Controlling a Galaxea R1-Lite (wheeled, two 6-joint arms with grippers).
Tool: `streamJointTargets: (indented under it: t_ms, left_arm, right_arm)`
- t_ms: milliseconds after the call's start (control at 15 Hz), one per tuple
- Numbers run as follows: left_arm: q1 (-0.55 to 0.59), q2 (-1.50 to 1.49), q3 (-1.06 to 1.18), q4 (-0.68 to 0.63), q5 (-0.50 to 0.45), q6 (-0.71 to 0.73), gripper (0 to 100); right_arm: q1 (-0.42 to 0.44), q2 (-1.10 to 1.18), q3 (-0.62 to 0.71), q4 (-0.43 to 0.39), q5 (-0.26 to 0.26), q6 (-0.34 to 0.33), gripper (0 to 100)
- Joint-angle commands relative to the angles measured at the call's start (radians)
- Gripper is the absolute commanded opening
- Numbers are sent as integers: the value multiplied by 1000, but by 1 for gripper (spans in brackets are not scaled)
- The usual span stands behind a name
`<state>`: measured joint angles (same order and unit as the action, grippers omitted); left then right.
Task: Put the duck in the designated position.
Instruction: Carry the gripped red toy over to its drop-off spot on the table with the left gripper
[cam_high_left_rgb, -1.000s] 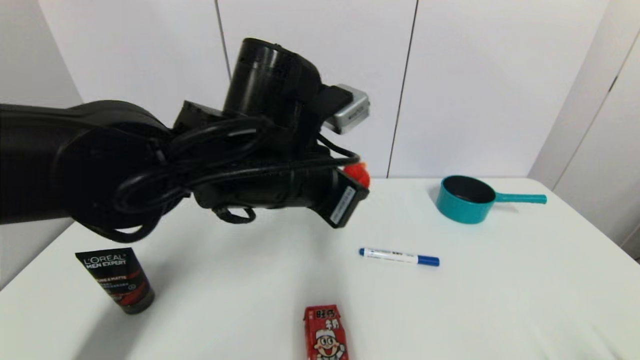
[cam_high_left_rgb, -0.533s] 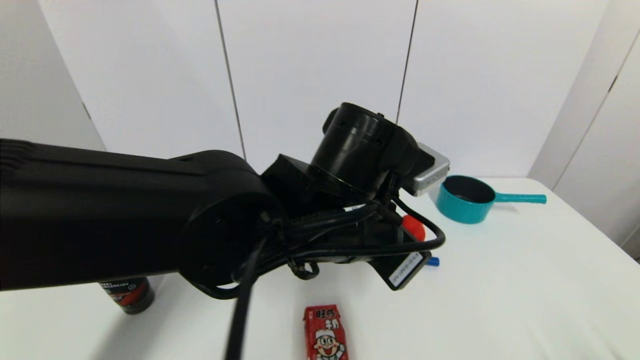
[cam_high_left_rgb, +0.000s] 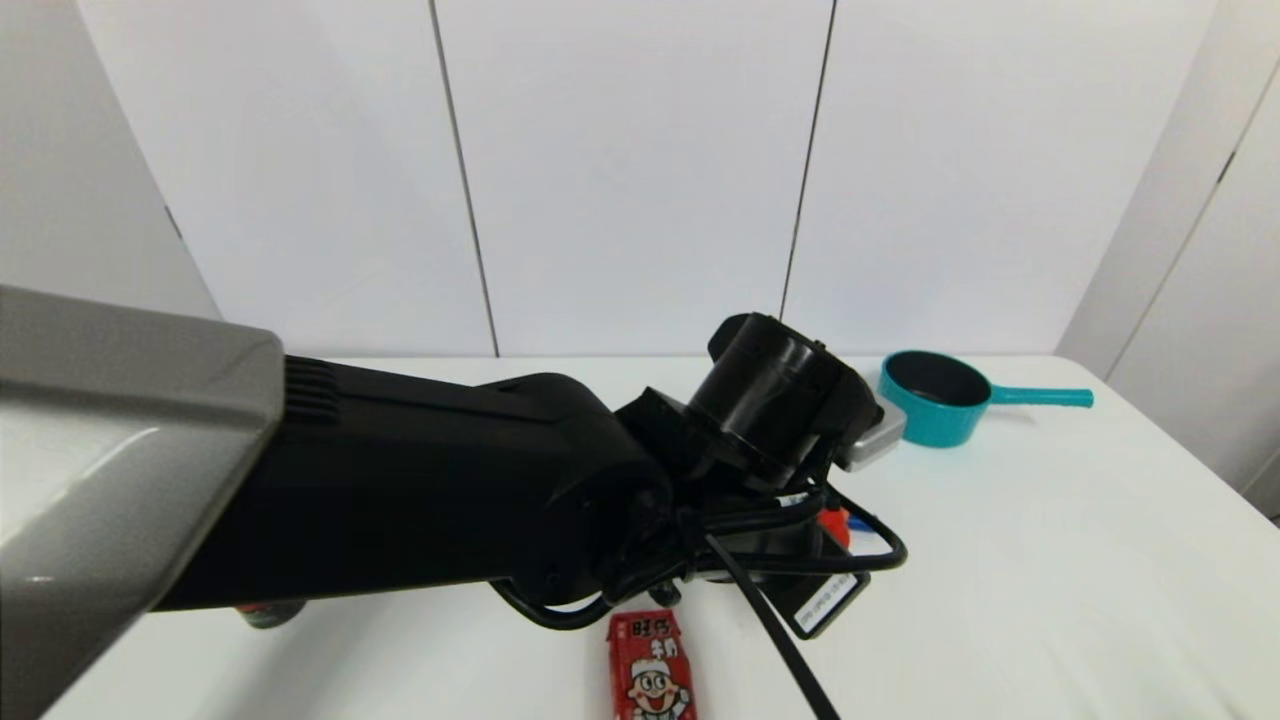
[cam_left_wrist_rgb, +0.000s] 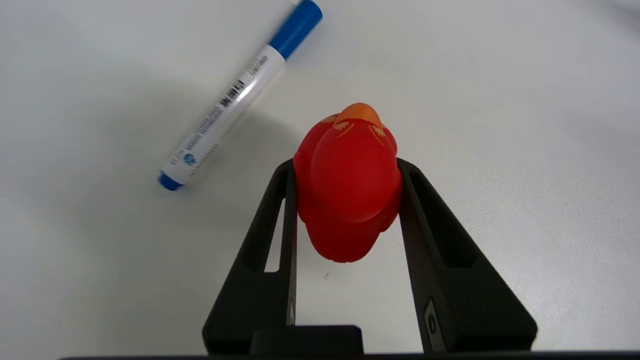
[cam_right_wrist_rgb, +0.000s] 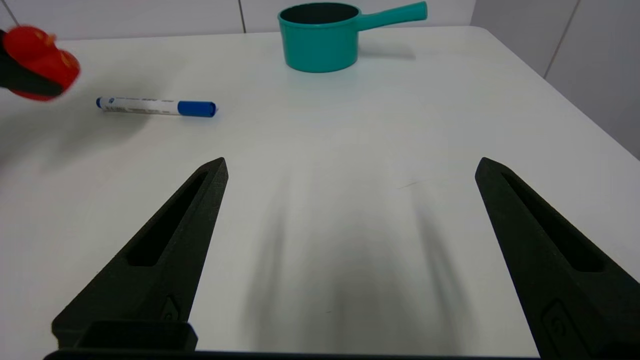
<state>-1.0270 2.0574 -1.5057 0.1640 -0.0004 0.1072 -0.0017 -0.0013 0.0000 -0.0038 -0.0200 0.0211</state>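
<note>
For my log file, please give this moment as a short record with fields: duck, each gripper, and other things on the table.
duck: red, held above the table, clamped between the fingers of the left gripper
left gripper: shut on the duck, close to the marker
right gripper: open, holds nothing, low over the table
marker: white with blue cap, lying flat
pot: teal, far right side, looks empty
milk carton: red, near edge
</note>
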Motion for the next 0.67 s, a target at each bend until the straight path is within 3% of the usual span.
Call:
streamJointTargets:
  t_ms: [67,667]
  left_arm:
    - [-5,64,-1,0,-4,-34,0]
    - [-16,125,-27,-8,-4,-86,0]
  right_arm:
    - [0,1,0,-1,0,0,100]
    - [0,1,0,-1,0,0,100]
